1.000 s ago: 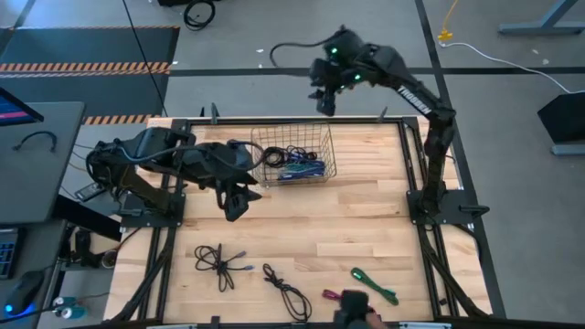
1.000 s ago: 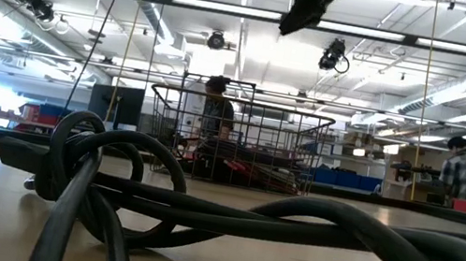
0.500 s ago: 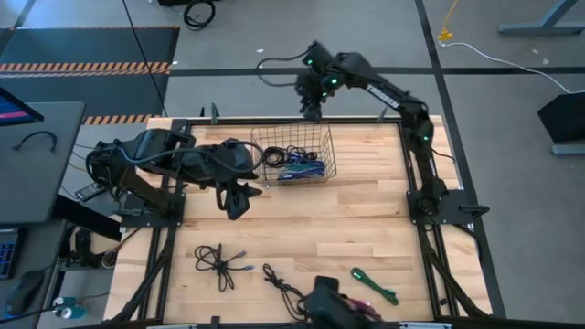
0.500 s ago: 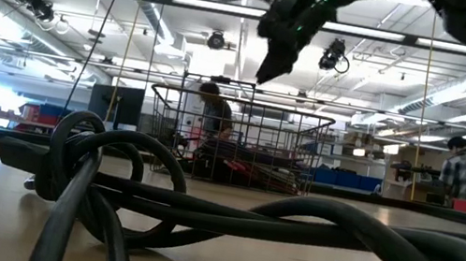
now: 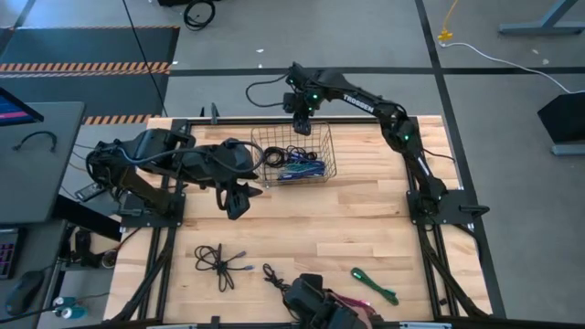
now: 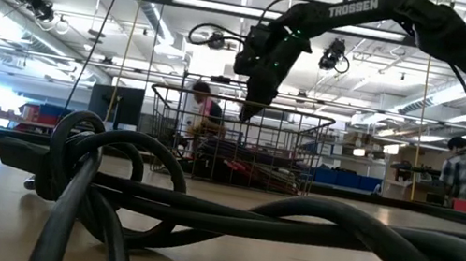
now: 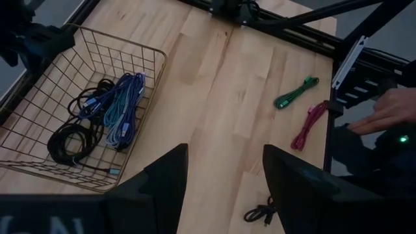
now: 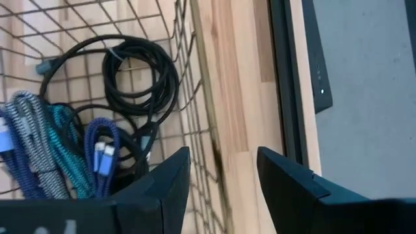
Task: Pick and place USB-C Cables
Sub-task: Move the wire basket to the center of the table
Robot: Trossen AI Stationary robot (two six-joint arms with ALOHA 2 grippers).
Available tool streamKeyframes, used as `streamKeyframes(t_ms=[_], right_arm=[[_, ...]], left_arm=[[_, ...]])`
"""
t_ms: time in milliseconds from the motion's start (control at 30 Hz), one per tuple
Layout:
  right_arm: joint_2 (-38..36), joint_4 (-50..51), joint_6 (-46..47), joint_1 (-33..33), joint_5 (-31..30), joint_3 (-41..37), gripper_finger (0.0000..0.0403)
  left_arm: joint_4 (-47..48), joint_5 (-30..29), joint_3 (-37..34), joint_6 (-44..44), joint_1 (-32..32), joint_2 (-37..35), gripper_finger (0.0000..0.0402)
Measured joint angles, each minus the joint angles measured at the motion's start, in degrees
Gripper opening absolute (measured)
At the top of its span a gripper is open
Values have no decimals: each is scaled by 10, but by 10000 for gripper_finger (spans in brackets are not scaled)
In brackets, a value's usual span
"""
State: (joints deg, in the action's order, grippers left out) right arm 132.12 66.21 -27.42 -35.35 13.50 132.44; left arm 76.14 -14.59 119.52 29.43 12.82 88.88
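A wire basket (image 5: 331, 157) stands at the table's far middle. It holds coiled black (image 8: 140, 71), blue and teal USB-C cables (image 7: 120, 110). My right gripper (image 5: 300, 123) hangs open and empty over the basket's far rim, pointing steeply down; the low view shows it (image 6: 251, 105) above the basket. My left gripper (image 5: 236, 203) waits open and empty, raised, just left of the basket. Two black cables (image 5: 219, 263) (image 5: 274, 277), a green one (image 5: 375, 285) and a magenta one (image 7: 310, 125) lie flat near the table's near edge.
A person (image 5: 315, 306) leans in at the near edge by the magenta cable, a hand (image 7: 390, 110) showing close to it. A thick black cable (image 6: 156, 194) fills the low view's foreground. Bare wood (image 5: 366, 210) lies between the basket and the loose cables.
My right gripper has come down from high beyond the far edge toward the basket's far rim, shifting toward the table's left and tipping more steeply downward, its fingers still open. The person at the near edge has moved leftward along it.
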Motion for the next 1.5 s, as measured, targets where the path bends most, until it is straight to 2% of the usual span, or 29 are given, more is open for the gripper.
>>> streamKeyframes(t_ms=[300,400,767,867,1033,1067,1367,1500], right_arm=[[1,2,-8,-3,6,0,184],[0,-1,-8,-3,22,-15,184],[1,-34,-2,-3,14,-91,179],[1,-38,2,-2,1,-100,148],[0,-20,-3,-3,9,-101,27],[0,-19,2,-3,21,-101,17],[0,-25,4,3,49,-95,8],[0,24,-8,11,57,-66,5]], left_arm=[[0,0,0,0,0,0,206],[0,0,0,0,0,0,206],[0,0,0,0,0,0,206],[0,0,0,0,0,0,206],[0,0,0,0,0,0,206],[0,0,0,0,0,0,206],[0,0,0,-1,0,0,206],[0,1,0,-1,0,0,206]])
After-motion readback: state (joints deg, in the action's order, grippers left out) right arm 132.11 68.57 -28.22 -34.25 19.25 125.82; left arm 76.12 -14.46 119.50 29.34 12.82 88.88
